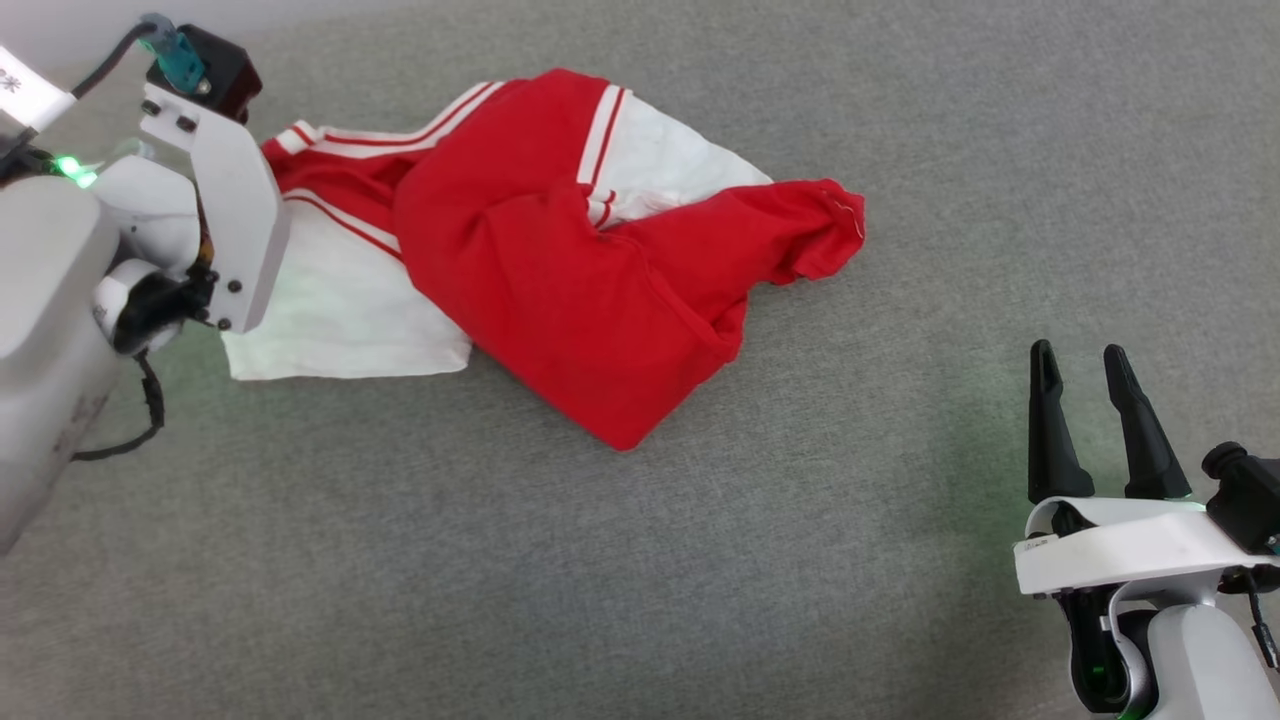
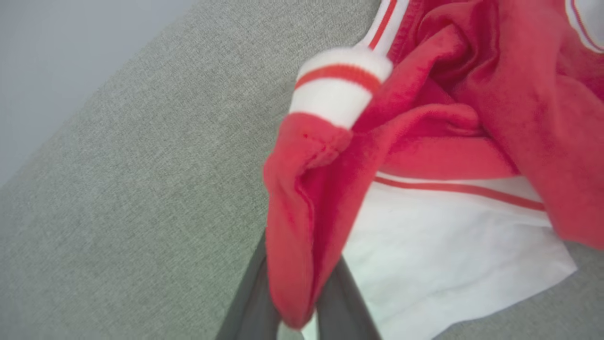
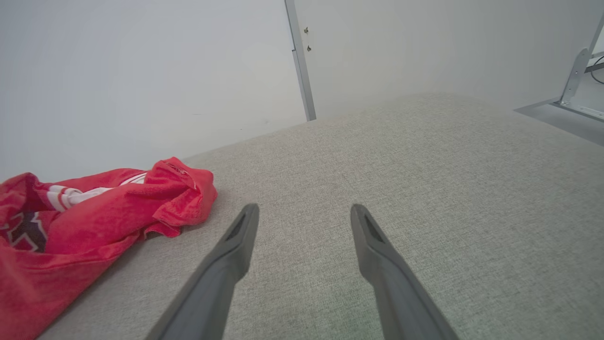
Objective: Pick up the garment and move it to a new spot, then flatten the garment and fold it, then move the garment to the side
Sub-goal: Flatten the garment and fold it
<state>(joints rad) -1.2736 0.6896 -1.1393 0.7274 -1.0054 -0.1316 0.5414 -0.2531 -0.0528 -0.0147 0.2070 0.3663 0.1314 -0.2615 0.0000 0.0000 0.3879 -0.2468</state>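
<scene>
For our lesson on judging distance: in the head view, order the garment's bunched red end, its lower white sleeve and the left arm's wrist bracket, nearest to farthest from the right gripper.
1. Garment's bunched red end: up and left of the right gripper.
2. Lower white sleeve: lying far to the left.
3. Left arm's wrist bracket: above that sleeve's left edge, farthest.

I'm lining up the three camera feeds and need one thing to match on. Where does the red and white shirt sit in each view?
Head view: the garment lies crumpled at upper centre, reaching toward the left edge.
Left wrist view: the garment spreads across the right half, close up.
Right wrist view: the garment sits at the lower left edge.
Shared landmark: the grey surface beneath it.
</scene>
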